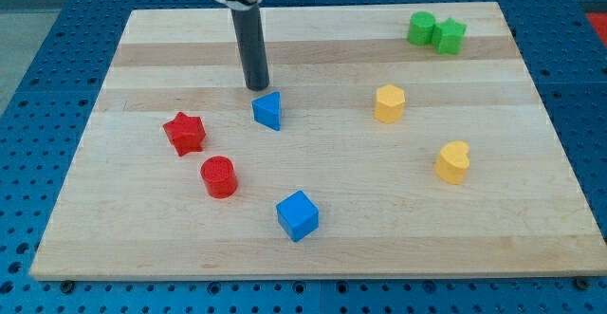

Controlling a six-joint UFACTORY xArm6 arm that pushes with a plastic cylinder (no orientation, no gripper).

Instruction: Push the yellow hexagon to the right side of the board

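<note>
The yellow hexagon point(389, 102) sits on the wooden board point(313, 238), right of centre. A second yellow block, heart-shaped point(452, 161), lies below and to its right. My tip point(256, 87) rests on the board left of centre, just above and left of the blue triangle point(268, 110). The tip is well to the left of the yellow hexagon, about a quarter of the board's width away, and touches no yellow block.
A red star point(184, 132) and a red cylinder point(218, 176) lie at the left. A blue cube point(297, 215) sits near the view's bottom. Two green blocks point(422, 27) point(449, 36) stand together at the top right.
</note>
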